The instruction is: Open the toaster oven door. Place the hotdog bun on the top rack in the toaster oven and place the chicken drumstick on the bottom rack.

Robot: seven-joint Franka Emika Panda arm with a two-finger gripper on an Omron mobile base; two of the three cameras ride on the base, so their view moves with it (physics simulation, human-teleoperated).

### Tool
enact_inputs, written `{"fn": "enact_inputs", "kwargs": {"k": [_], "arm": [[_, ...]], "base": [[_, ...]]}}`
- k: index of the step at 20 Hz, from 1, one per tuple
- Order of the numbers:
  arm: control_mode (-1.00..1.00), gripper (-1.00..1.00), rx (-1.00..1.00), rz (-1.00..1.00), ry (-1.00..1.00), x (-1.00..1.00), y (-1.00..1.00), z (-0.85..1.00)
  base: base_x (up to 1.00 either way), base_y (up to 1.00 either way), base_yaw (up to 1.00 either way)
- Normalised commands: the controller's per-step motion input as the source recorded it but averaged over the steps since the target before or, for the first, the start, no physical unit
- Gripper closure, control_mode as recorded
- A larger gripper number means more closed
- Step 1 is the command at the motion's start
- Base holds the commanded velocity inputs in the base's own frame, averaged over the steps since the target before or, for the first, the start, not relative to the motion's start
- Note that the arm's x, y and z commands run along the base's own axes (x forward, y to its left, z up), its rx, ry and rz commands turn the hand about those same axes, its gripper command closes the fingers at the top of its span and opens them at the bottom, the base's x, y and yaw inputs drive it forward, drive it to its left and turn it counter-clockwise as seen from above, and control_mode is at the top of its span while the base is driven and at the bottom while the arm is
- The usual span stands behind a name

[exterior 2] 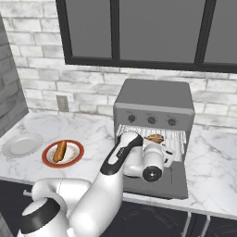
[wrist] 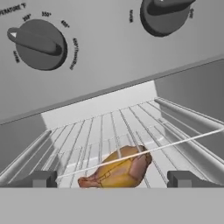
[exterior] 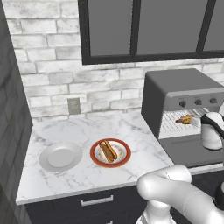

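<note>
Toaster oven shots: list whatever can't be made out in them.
- Which rack bears the chicken drumstick: the hand view shows a wire grid under it, but top or bottom cannot be told.
- The toaster oven cavity's lower part: right base view, hidden by the arm.
- The pincer: only its fingertips show in the hand view.
- The dial lettering: hand view, too small.

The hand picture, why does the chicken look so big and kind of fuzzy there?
In the hand view the camera sits right by the chicken drumstick, so it looks big and soft-edged, with no strong shadow; in the right base view the chicken drumstick is small and far off.
</note>
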Motion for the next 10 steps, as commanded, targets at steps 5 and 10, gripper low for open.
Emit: {"fn": "enact_inputs", "kwargs": {"k": [5, 10], "arm": [[-1.0, -1.0, 0.0, 0.0, -0.13, 0.12, -0.04, -0.02], [-1.0, -1.0, 0.0, -0.01, -0.19, 0.14, 0.04, -0.05]], "base": [[0.0, 0.0, 0.0], [0.0, 0.0, 0.0]]}}
